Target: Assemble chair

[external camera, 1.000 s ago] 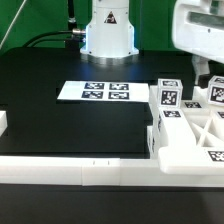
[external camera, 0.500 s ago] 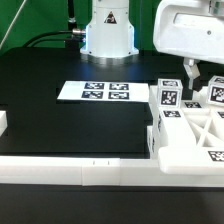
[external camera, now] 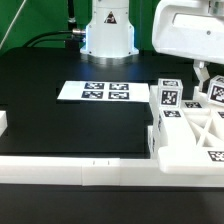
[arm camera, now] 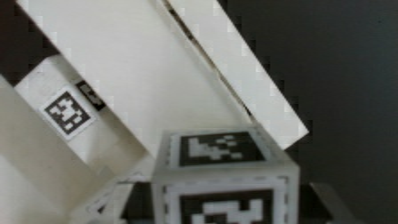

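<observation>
The white blocky chair parts [external camera: 185,125] cluster at the exterior view's right on the black table [external camera: 70,120], cut off by the frame edge. The gripper [external camera: 207,72] hangs just above them, fingertips at the sides of a tagged block [arm camera: 222,180]; it clasps that block. The marker board [external camera: 95,91] lies flat nearby

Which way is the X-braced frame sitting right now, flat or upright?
Flat. In the exterior view the X-braced frame lies on the table with its crossed bars facing up, at that view's right, beside the tagged blocks.
</observation>
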`<action>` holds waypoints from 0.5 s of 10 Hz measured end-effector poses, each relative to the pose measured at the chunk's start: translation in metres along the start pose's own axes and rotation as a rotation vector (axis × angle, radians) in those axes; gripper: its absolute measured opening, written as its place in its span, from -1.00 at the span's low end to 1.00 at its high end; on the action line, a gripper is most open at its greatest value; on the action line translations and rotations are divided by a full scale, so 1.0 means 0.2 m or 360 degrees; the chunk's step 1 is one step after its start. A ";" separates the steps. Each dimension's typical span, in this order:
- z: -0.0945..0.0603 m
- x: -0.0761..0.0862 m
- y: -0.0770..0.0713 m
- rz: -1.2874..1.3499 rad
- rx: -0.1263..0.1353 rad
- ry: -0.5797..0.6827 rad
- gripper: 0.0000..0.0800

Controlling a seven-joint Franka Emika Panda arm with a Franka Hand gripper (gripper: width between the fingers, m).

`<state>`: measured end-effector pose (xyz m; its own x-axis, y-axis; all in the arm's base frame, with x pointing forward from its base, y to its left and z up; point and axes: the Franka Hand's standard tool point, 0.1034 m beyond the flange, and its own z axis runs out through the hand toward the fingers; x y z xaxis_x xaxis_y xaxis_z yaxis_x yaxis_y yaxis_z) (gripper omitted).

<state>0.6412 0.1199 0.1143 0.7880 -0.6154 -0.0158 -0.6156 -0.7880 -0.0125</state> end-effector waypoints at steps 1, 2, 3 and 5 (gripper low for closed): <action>0.00 0.00 0.00 0.0006 0.0001 -0.0001 -0.30; -0.01 0.02 0.02 0.0094 0.0017 -0.0011 -0.30; -0.01 0.03 0.03 0.0294 0.0026 -0.0011 -0.30; 0.00 0.04 0.05 0.0622 0.0086 0.0029 -0.30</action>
<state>0.6409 0.1065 0.1133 0.4939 -0.8694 -0.0122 -0.8682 -0.4924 -0.0614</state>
